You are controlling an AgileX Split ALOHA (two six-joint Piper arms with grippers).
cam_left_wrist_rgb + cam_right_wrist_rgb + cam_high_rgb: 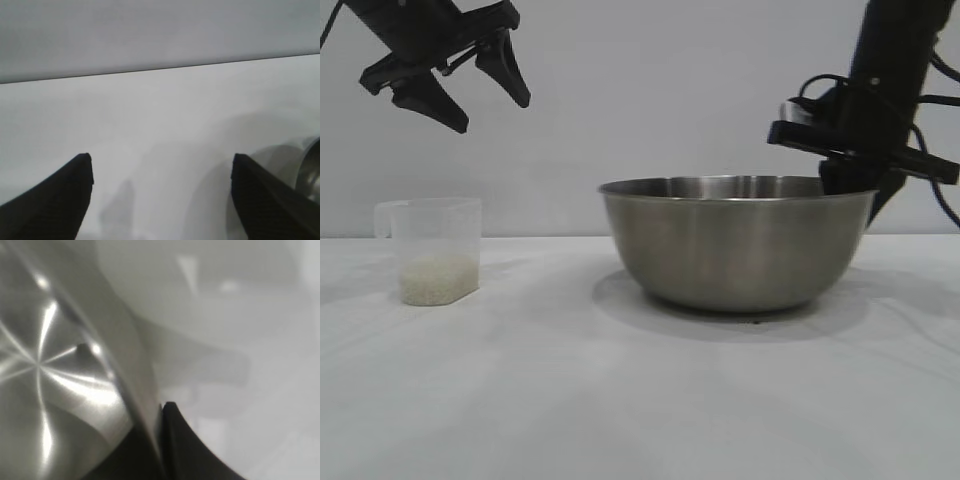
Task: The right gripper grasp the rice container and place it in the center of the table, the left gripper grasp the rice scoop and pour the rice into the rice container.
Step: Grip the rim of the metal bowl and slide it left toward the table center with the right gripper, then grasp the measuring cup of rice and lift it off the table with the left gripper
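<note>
At the left of the exterior view the left gripper (475,95) hangs in the air with its two fingers spread wide and nothing between them, above and a little to the right of the scoop (432,250). The scoop stands upright on the table (520,400) near its left edge, handle turned left, with rice (438,278) filling roughly its bottom third.

To the right, about mid-table and somewhat toward the right edge, sits the bowl (735,240), upright and empty as far as the rim lets one see. At its right rim the right gripper (850,185) points steeply down, and the right wrist view shows its fingers pinched together on the bowl's thin wall (132,405), one inside and one outside.

The bowl is stiff and will not deform, but polished steel is slippery, and a pinch at one point of the rim leaves the rest of its weight hanging off to one side. It would probably slide more safely than it would lift.

The scoop looks light and thin-walled. Squeezing too hard could flex it and too little could let it twist. Its upper body or handle seems the best hold, so the rice stays low until it is tipped.
</note>
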